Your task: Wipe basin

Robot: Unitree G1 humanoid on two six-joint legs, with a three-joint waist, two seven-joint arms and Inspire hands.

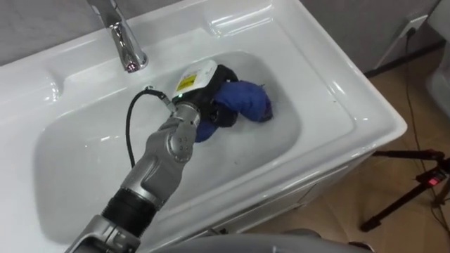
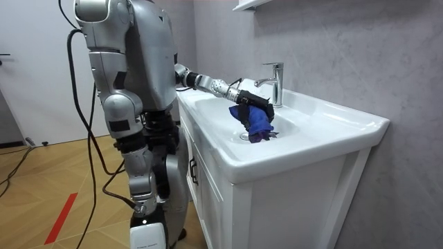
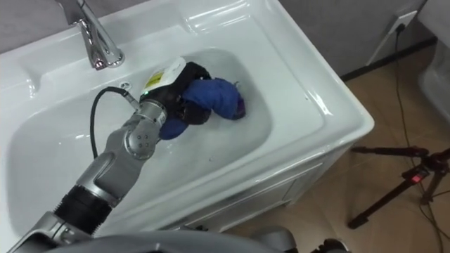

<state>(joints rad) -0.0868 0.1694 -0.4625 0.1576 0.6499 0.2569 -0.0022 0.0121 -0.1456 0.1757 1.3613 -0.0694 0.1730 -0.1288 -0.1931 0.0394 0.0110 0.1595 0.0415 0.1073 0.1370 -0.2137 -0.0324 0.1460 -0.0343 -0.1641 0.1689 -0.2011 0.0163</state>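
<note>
A white basin (image 1: 330,84) is set in a white cabinet, with a chrome tap (image 1: 124,41) at its back edge. My left hand (image 1: 209,90) reaches down into the bowl from the lower left. Its dark fingers are curled round a bunched blue cloth (image 1: 245,98), which lies against the bowl's floor near the right side. In the right eye view the left hand (image 3: 180,87) and the blue cloth (image 3: 215,94) sit just right of the tap (image 3: 93,39). In the room view I stand at the cabinet's side, and my left hand (image 2: 250,102) holds the cloth (image 2: 257,124) below the tap (image 2: 275,79).
A flat white rim runs all round the bowl. To the right of the cabinet is wooden floor with a black tripod (image 1: 411,186) and a cable running to a wall socket (image 1: 415,25). A grey wall rises behind the tap.
</note>
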